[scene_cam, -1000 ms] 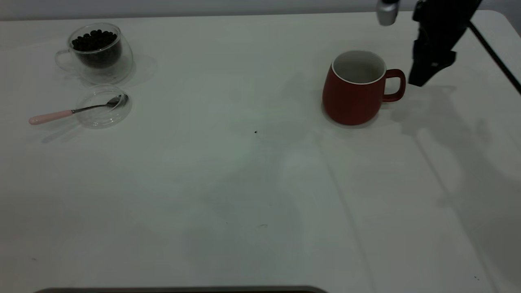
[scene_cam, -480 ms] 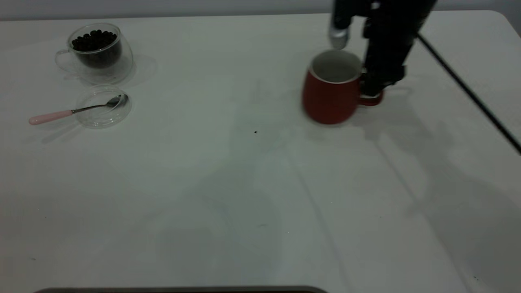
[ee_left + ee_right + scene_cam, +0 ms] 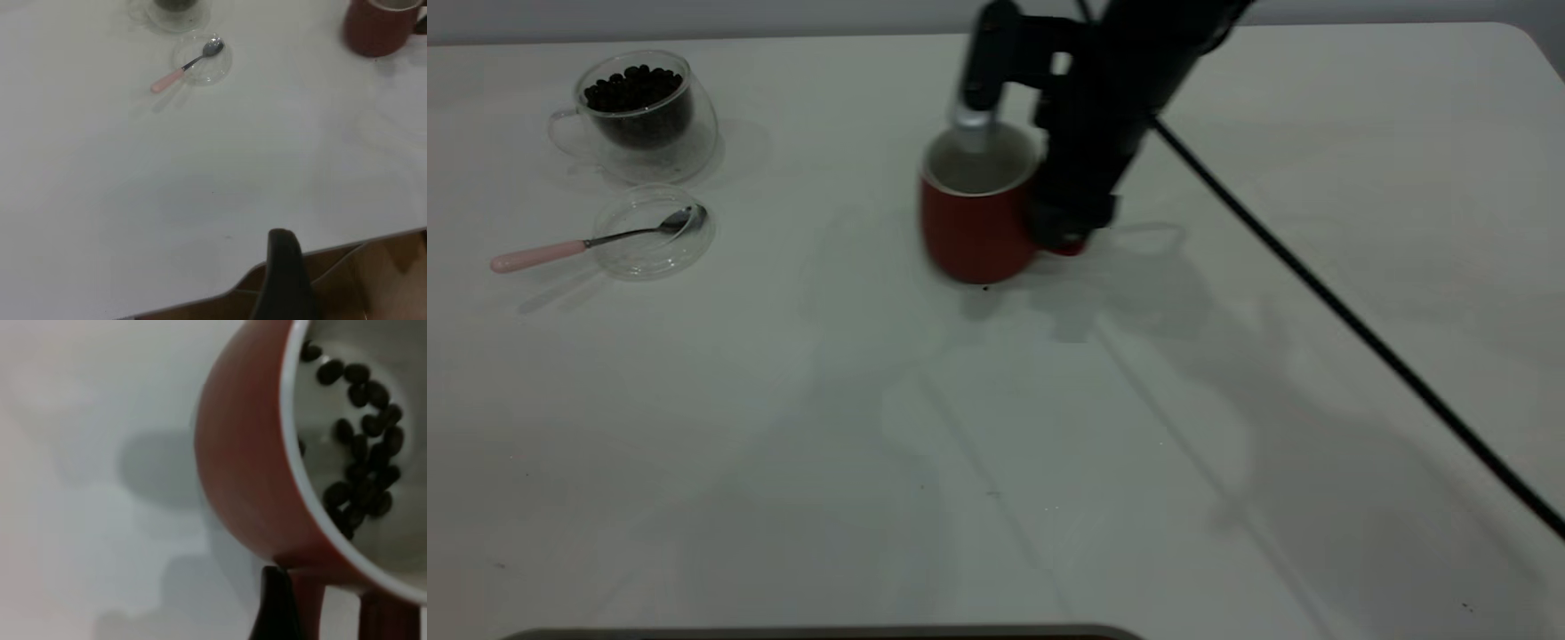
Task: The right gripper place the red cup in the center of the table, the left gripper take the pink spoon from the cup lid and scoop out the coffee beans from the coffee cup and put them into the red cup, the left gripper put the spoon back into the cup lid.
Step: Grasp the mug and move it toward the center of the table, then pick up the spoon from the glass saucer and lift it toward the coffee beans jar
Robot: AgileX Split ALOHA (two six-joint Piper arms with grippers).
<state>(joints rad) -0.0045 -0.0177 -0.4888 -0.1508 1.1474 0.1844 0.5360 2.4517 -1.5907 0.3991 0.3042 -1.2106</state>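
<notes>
Since the earlier frame your right gripper (image 3: 1063, 233) has moved the red cup (image 3: 971, 227) from the right side of the surface (image 3: 996, 427) leftward, and it is now near the centre, towards the far side. The fingers are open at the cup's handle, and whether the base rests on the surface yet I cannot tell. So step one is nearly done; drawing the hand away is left, then all the scooping.

Your left gripper (image 3: 285, 280) sits parked off the near edge; I cannot tell how its fingers stand. The spoon (image 3: 587, 242) lies untouched at far left, bowl in the lid (image 3: 651, 233), pink handle poking out leftward. Just beyond stands the glass cup (image 3: 640, 114), full of beans (image 3: 633, 87).

The red cup is glossy dark red, white inside, and already holds some beans of its own.
</notes>
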